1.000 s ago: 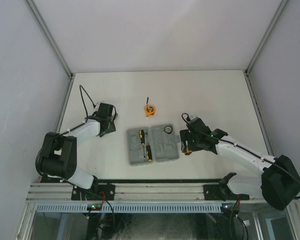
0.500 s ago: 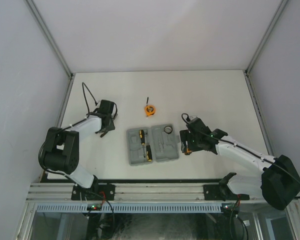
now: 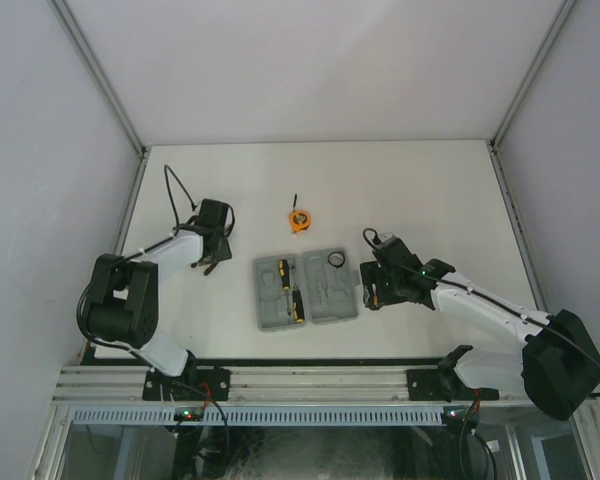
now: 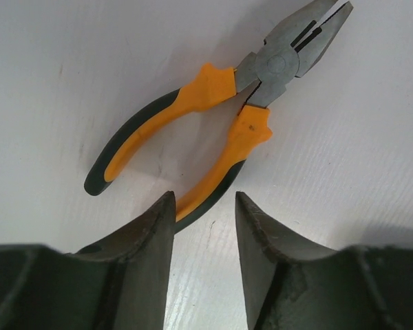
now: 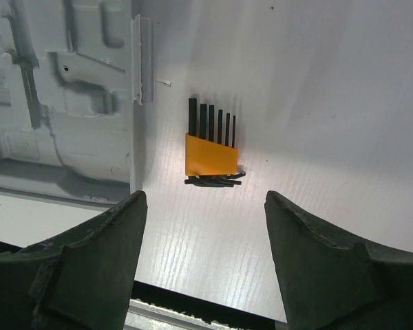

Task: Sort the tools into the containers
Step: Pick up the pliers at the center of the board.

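On the left of the white table (image 3: 430, 190) the left gripper (image 4: 203, 199) stands low over the orange-handled pliers (image 4: 213, 86), its fingers narrowed to either side of the end of one handle, though I cannot tell whether they pinch it. In the middle, the round orange tape measure (image 3: 297, 220) lies just beyond the open grey tool case (image 3: 325, 300), which has two screwdrivers (image 3: 298, 305) in its left half and a small dark ring (image 3: 335, 261) in its right half. To the right of the case, the right gripper (image 5: 205, 199) hangs with fingers spread wide, holding nothing, above the small bit set (image 5: 210, 155), which lies on the table just beside the case's edge
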Robot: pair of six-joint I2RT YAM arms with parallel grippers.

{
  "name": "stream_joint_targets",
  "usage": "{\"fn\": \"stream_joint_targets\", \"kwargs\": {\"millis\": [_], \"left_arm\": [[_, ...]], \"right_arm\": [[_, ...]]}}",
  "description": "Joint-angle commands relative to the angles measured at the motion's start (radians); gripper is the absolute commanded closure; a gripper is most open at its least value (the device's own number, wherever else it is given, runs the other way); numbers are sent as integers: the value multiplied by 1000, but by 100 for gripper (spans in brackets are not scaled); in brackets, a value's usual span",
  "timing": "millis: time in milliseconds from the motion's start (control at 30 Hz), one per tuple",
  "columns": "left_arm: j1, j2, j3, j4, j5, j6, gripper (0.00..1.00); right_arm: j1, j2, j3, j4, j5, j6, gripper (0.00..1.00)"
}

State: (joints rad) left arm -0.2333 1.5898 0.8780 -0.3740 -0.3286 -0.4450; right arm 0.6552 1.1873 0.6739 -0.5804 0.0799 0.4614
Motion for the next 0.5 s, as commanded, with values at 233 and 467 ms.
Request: {"fn": "stream_joint_targets", "kwargs": {"millis": [233,467], "left_arm": [[3,37,68,-62,-15,-30,54],[2,43,71,-42,52,-10,63]], "right_arm": [[6,1,3,32,-13,14,31],[6,0,2,33,-15,15,32]]}}
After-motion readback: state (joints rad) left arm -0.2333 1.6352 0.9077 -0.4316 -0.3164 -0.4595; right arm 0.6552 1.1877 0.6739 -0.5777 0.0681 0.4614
